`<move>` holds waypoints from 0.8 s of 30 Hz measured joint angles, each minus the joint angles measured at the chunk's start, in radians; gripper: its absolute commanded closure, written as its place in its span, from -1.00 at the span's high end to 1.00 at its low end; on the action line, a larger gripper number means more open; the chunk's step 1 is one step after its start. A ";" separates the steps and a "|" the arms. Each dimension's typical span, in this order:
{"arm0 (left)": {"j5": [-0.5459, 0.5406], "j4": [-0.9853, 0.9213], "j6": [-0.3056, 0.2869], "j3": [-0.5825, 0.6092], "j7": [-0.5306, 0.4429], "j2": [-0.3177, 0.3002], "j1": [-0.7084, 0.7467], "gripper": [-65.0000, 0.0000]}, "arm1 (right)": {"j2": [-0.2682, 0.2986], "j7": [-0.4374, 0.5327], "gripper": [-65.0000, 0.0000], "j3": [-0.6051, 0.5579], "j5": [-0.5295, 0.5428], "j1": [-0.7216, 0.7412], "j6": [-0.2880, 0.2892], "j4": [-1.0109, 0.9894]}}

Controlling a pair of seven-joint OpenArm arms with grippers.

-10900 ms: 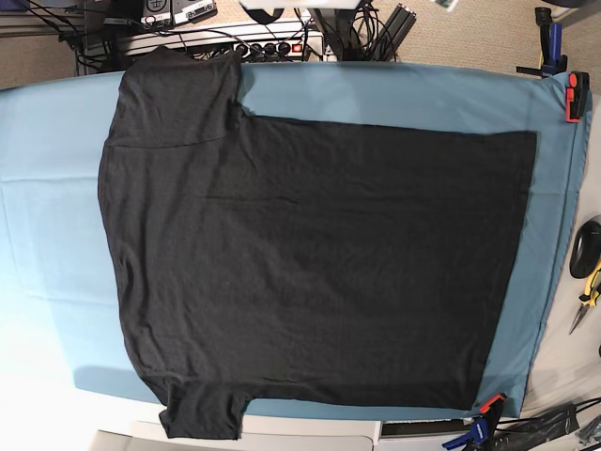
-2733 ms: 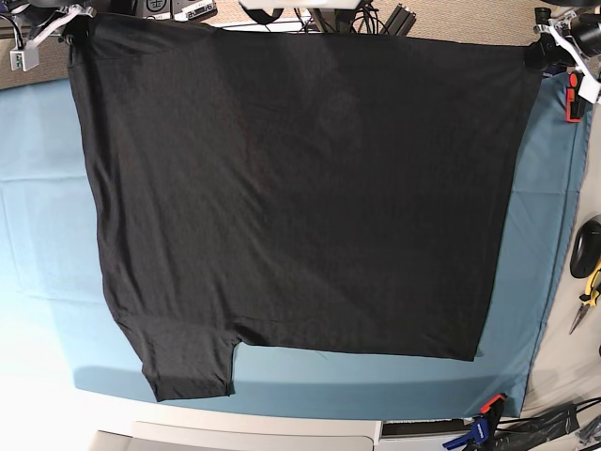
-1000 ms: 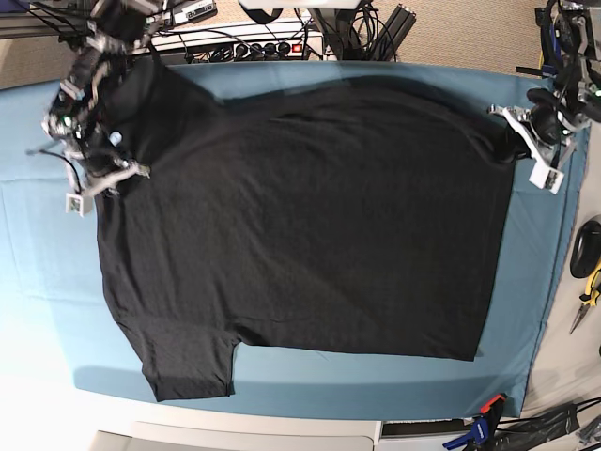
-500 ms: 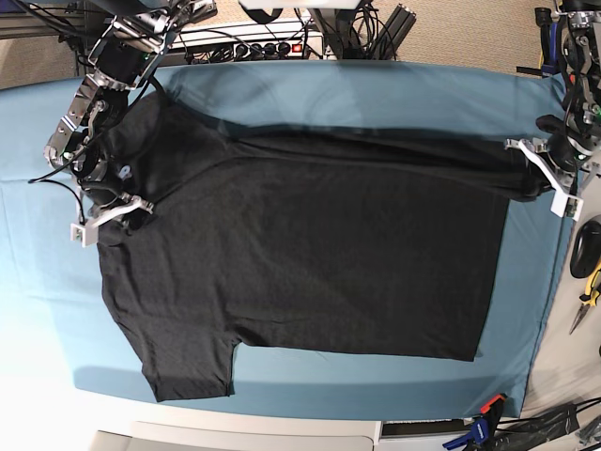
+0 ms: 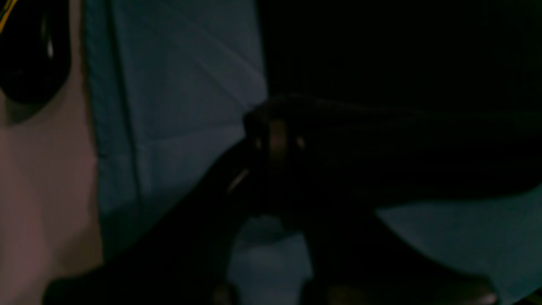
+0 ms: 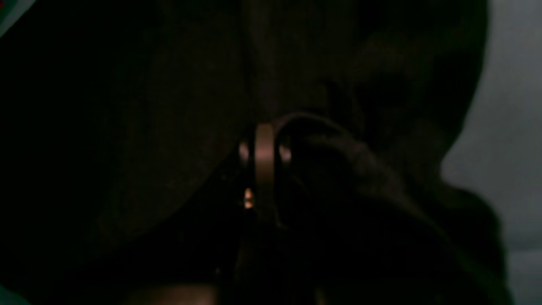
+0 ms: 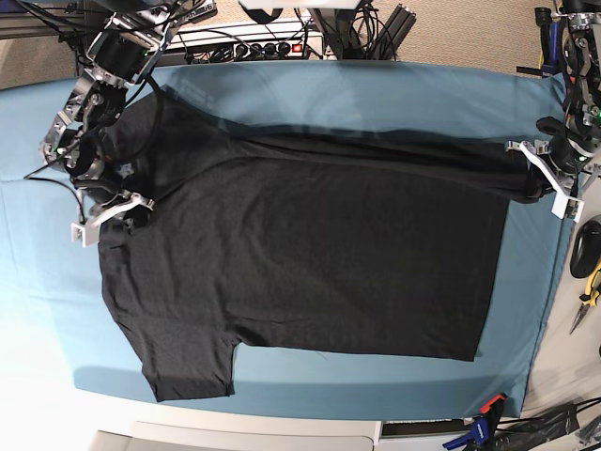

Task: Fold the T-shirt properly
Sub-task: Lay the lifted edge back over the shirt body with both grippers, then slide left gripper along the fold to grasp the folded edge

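Observation:
The black T-shirt (image 7: 310, 254) lies spread on the teal table cloth (image 7: 376, 89), one sleeve at the near left, with a rolled fold along its far edge. My left gripper (image 7: 533, 183), at the right of the base view, is shut on the shirt's far right corner. In the left wrist view its fingertips (image 5: 277, 142) pinch dark fabric (image 5: 402, 144) well above the cloth. My right gripper (image 7: 127, 211), at the left of the base view, is shut on the shirt's left edge. The right wrist view shows its fingertips (image 6: 264, 156) buried in bunched fabric (image 6: 169, 127).
A power strip and cables (image 7: 244, 42) run behind the table's far edge. Past the cloth's right edge lie a black object (image 7: 584, 246) and yellow-handled pliers (image 7: 590, 296). An orange and blue clamp (image 7: 484, 418) holds the cloth's near right corner.
Over the last second both grippers brought the shirt's far edge nearer and lower, leaving a fold along it. In the last half second the left one has barely moved, while the right one is still moving.

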 measured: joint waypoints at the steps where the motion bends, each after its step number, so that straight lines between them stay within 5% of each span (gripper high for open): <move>1: 0.000 0.000 0.000 0.000 0.000 0.000 0.000 -1.00 | 0.000 0.000 -1.00 0.000 -0.006 -0.007 0.000 0.024; 18: 0.013 -0.100 0.034 0.000 -0.029 0.000 -0.101 -1.00 | 0.000 0.113 -1.00 -0.001 -0.145 0.053 -0.002 0.066; 24: -0.004 -0.174 0.018 0.000 -0.029 0.000 -0.141 -1.00 | 0.001 0.162 -1.00 -0.024 -0.203 0.087 -0.002 -0.075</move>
